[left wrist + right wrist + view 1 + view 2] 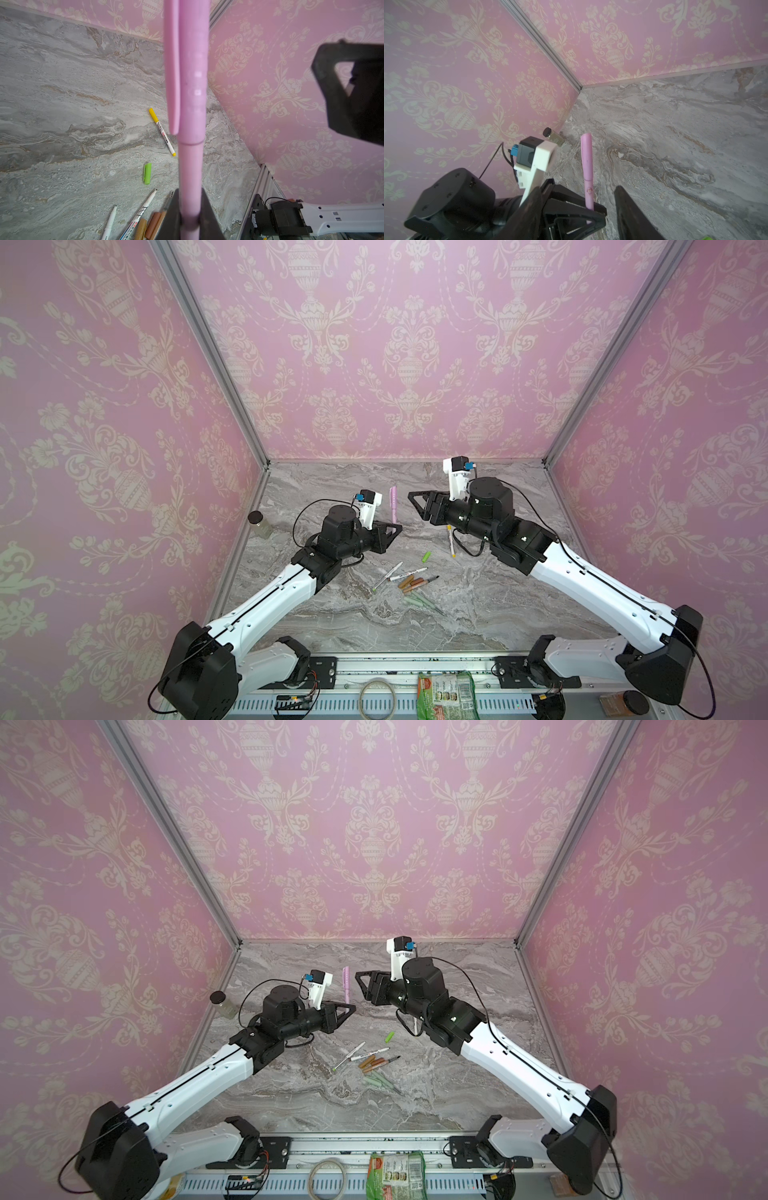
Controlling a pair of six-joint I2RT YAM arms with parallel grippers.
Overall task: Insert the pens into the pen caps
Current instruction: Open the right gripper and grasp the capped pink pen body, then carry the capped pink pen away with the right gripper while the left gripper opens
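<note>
Left pincer [190, 199] pinches the pink pen [191, 166] upright, cap [193, 72] upward; right pincer [415, 505] spread.

Light falls soft and even over my worktop [478, 614], bright, with no hard glare on the marble. Shadows beside the loose pens [409, 578] are faint. In both top views the wallpaper [83, 448] stretches wide toward the picture corners and looks slightly soft. My left wrist view has the pink pen [191, 83] so near the lens that it blurs; my right wrist view is hazy, pale.
</note>
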